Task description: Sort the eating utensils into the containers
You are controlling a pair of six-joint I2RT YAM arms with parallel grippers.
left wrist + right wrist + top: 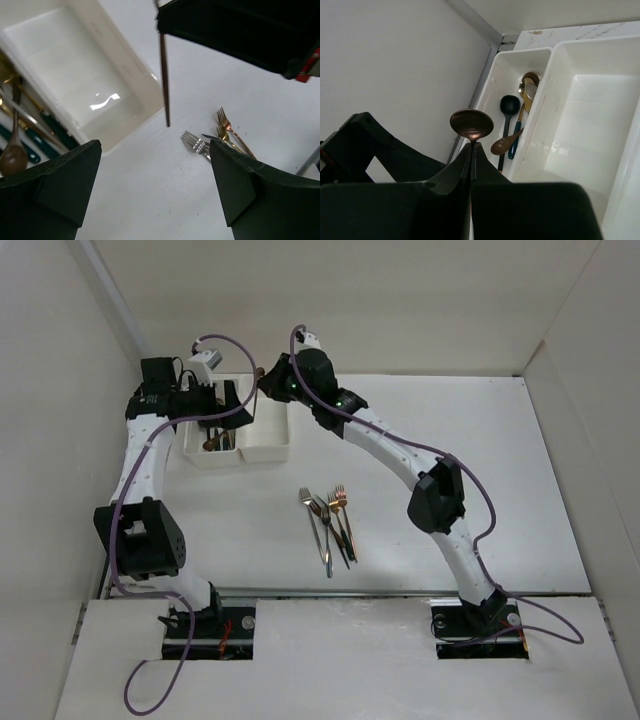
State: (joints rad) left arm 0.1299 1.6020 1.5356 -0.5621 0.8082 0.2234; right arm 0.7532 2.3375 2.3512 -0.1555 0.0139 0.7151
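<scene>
handover step: right tool pinching copper spoon above containers | left tool hanging wide open, empty | next: probably left closing on spoon handle, right letting go

Two glossy white plastic bins throw back a bright glare from smooth floors. A copper spoon, pinched between the matt black fingers of the right gripper, has a polished, mirror-like metal bowl. On the matt white table, faintly grained, forks gleam in shiny silver, gold and copper-toned metal.
</scene>
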